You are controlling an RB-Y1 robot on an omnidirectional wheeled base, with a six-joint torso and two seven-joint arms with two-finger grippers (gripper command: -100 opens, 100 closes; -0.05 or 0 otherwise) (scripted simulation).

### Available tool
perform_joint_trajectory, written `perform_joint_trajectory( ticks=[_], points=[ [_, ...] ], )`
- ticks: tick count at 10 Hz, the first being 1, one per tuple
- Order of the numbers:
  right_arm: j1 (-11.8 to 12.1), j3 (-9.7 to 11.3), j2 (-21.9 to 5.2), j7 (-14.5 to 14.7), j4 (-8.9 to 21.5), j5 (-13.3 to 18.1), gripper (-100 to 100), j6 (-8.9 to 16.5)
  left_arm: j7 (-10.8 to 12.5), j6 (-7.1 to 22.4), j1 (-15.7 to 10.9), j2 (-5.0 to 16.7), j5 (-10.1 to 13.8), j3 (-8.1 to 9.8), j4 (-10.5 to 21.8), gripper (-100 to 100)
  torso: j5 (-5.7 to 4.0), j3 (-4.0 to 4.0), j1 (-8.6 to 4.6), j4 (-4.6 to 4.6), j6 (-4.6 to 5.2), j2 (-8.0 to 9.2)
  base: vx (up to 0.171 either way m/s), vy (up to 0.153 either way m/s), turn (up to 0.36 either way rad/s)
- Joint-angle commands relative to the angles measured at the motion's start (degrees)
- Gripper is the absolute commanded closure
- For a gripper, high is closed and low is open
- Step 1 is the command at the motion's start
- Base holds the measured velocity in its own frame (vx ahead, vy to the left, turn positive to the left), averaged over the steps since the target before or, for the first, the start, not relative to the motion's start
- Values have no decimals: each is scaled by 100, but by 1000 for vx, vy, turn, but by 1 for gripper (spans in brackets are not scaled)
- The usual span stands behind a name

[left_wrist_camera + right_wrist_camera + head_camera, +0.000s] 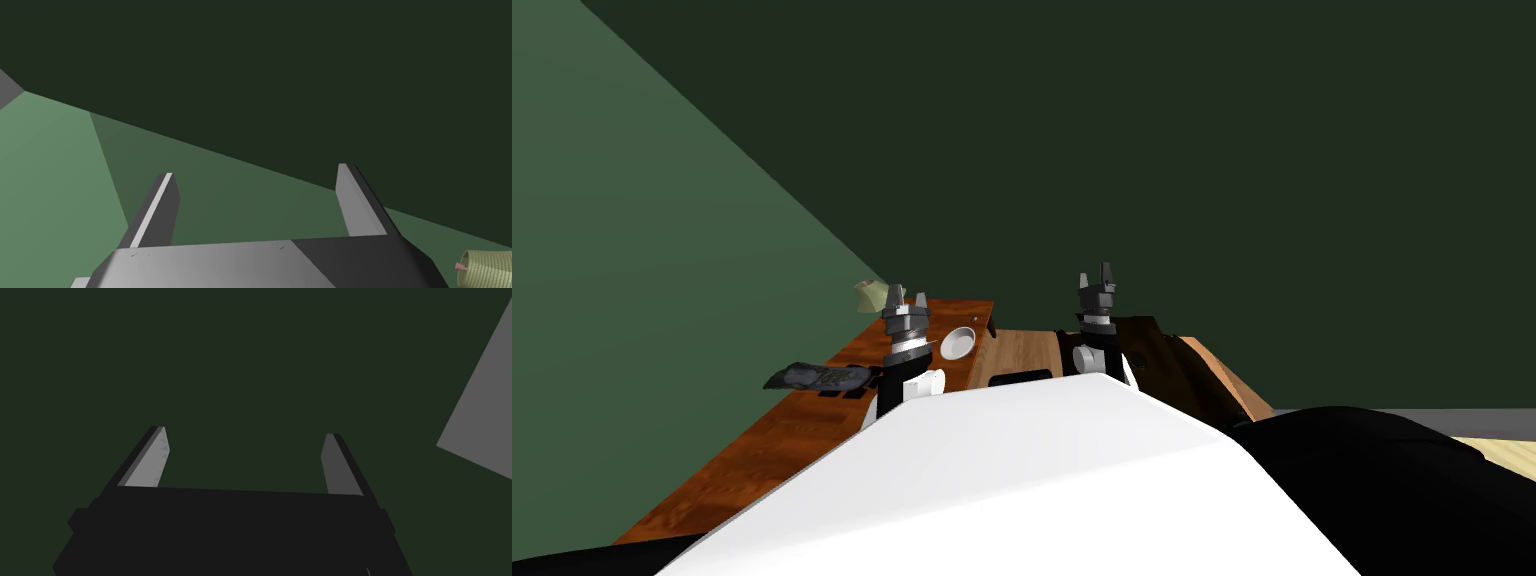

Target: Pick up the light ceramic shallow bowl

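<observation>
The left gripper, hanging over the brown wooden table [762, 450], and the right gripper [1096, 277], off to the right of it, had fingers wide apart, holding nothing. The small white shallow bowl [958, 342] sat just beside the left one. Reaching came first, I think: that hand needed to tip down onto the rim.

The left gripper [256, 170] and the right gripper [244, 432] each bear two thin, light grey blades on a boxy dark body.
</observation>
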Motion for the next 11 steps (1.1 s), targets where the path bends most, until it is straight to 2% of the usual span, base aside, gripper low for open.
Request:
perform_joint_trajectory(
  ticks=[1, 6, 11],
  points=[
    [0, 0, 0, 0, 0, 0, 0, 0, 22, 16, -13, 215, 34, -25, 45, -100, 0, 0, 0, 0, 0, 0, -9, -3, 17],
    [0, 0, 0, 0, 0, 0, 0, 0, 163, 179, -120, 811, 308, -210, 420, -100, 0, 9, -1, 3, 0, 15, -35, -8, 39],
    [-1, 0, 0, 0, 0, 0, 0, 0, 304, 567, -351, 1136, 784, -458, 1112, -100, -1, 11, -5, 4, 0, 19, -48, -15, 51]
  ],
)
